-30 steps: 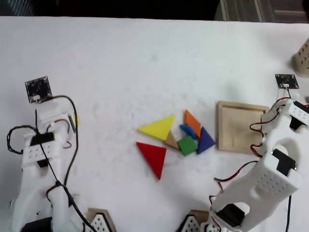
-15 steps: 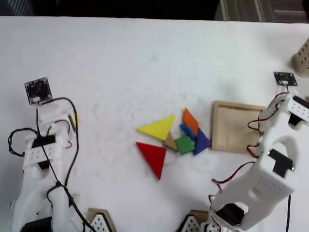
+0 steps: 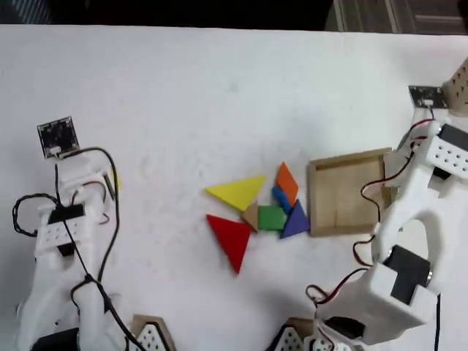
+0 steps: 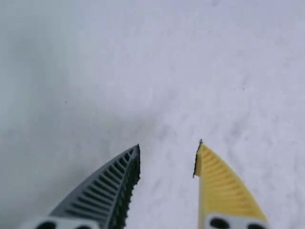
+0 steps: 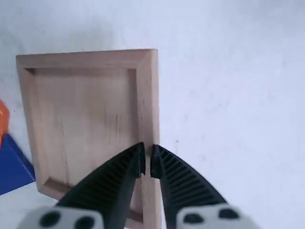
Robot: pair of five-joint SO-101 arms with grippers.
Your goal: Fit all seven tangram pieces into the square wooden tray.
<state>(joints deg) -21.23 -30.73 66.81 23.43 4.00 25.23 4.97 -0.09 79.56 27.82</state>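
The square wooden tray (image 3: 344, 191) lies right of centre with nothing in it. It touches the purple triangle (image 3: 296, 220) at its left edge. Beside that triangle are the green square (image 3: 271, 217), a small blue piece (image 3: 281, 198), the orange piece (image 3: 287, 182) and a tan triangle (image 3: 251, 216). The yellow triangle (image 3: 238, 192) and red triangle (image 3: 232, 238) lie further left. My right gripper (image 5: 147, 160) is shut, its black tips on the tray's right rim (image 5: 147, 95). My left gripper (image 4: 167, 155) hangs open over bare table at the far left.
The right arm (image 3: 398, 285) bends over the table's right side, its red and black wires hanging above the tray's right edge. The left arm (image 3: 62, 234) stands at the left. A perforated beige part (image 3: 459, 88) is at the far right edge.
The tray has slid left and turned a little with the right gripper on its rim. It nudged the purple and green pieces left. The left arm barely moved.
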